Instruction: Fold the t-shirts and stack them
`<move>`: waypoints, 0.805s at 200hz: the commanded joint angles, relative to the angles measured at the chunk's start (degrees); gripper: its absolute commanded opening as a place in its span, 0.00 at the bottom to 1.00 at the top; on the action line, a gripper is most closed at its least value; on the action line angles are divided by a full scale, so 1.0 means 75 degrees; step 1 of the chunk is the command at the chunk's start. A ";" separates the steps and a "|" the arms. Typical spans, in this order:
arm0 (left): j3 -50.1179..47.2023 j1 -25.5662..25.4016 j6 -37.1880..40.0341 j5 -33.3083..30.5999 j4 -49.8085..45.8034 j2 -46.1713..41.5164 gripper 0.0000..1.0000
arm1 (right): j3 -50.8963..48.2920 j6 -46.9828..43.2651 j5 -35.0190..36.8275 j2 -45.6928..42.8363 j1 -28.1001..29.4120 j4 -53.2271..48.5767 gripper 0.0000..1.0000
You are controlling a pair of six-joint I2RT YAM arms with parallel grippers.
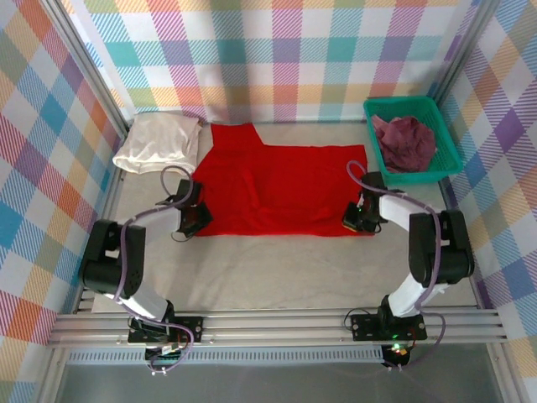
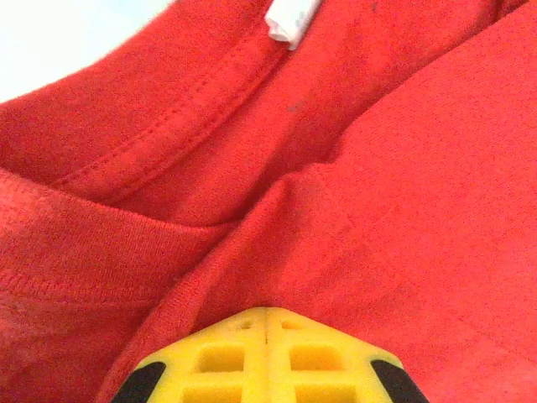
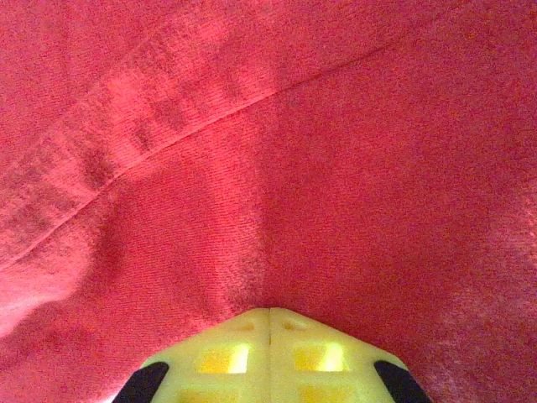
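One bright red t-shirt lies spread flat between the grippers. Both arms bend forward, wrists low. The left gripper pinches cloth near the collar and the right gripper pinches the opposite near corner. Beyond the left fingers lies one folded cream-white t-shirt. Beyond the right fingers, one green mesh basket holds one crumpled maroon t-shirt.

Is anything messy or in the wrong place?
Yes. The maroon t-shirt sits scrunched in a heap inside the green basket at the far right, not folded. The red t-shirt lies spread out, and the cream t-shirt at the far left looks loosely folded.
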 commanded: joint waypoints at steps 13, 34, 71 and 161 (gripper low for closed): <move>-0.0844 0.0058 -0.0489 0.0166 -0.1035 -0.0976 0.00 | -0.1056 0.0356 -0.0120 -0.0945 0.0033 -0.0953 0.00; -0.1231 -0.0022 -0.0660 0.0181 -0.1407 -0.1844 0.00 | -0.1429 0.0494 -0.0191 -0.1425 0.0040 -0.1127 0.00; -0.0493 -0.0177 -0.0373 0.0158 -0.1806 -0.2348 0.00 | -0.0794 0.0480 -0.0423 -0.1934 0.0167 -0.1143 0.00; 0.0866 -0.0364 -0.0078 0.0179 -0.0359 0.0103 0.00 | 0.0852 0.0327 0.0386 -0.0374 0.0613 -0.0589 0.00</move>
